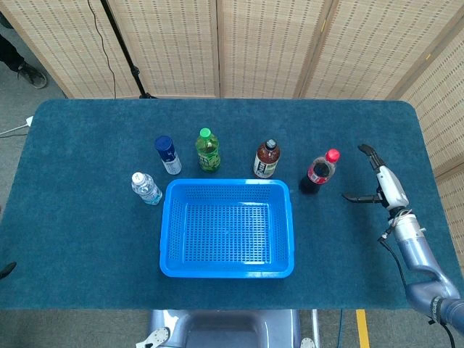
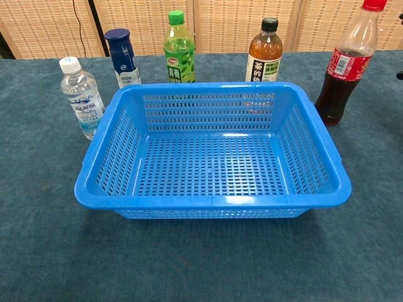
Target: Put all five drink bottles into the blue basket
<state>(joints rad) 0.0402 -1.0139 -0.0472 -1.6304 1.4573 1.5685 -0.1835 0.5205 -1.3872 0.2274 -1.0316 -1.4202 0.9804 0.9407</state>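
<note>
— How is the scene lit?
— Evenly and brightly from above; my tabletop (image 1: 87, 239) carries only soft, short shadows.
— Any glare or blur?
— Faint sheen on the basket (image 2: 214, 201) rim; both views sharp, the chest view slightly stretched at its edges.

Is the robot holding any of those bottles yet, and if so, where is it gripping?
Nothing is held. The right hand is open beside the cola bottle, not touching it. All five bottles stand outside the blue basket.

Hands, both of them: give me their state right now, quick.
Left hand: only a dark tip shows at the table's left edge; state cannot be told.
Right hand: open, fingers apart, holding nothing, beside the cola bottle.
</note>
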